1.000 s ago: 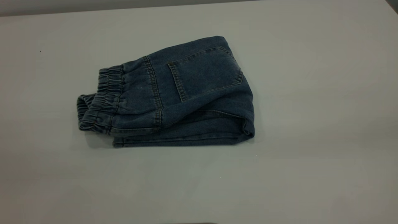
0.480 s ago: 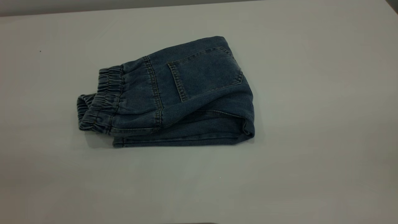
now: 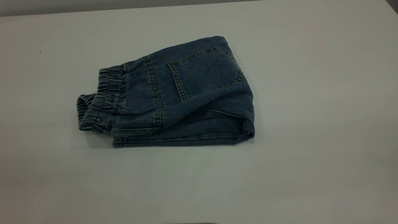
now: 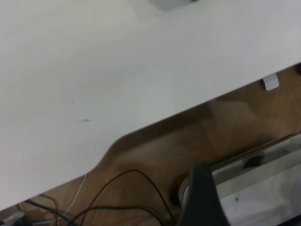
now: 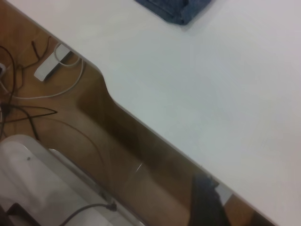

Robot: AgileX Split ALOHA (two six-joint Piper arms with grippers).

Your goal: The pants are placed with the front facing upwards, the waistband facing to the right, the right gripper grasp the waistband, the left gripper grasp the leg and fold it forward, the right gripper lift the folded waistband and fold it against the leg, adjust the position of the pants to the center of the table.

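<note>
The pants (image 3: 174, 96) lie folded into a compact stack on the table (image 3: 311, 124), a little left of its middle in the exterior view. A back patch pocket (image 3: 205, 73) faces up, and the gathered waistband (image 3: 99, 99) points left. Neither gripper appears in the exterior view. Only a black piece of the left gripper (image 4: 202, 197) shows in the left wrist view, out past the table's edge over the floor. The right gripper (image 5: 204, 202) is likewise a dark piece beyond the table edge. A corner of the pants (image 5: 176, 9) shows far off in the right wrist view.
Brown wooden floor lies beyond the table's notched edge (image 5: 106, 82). On the floor are black cables (image 4: 131, 188), a white power strip (image 5: 51, 63) and pale rig bases (image 5: 33, 179). Bare table surface surrounds the pants on every side.
</note>
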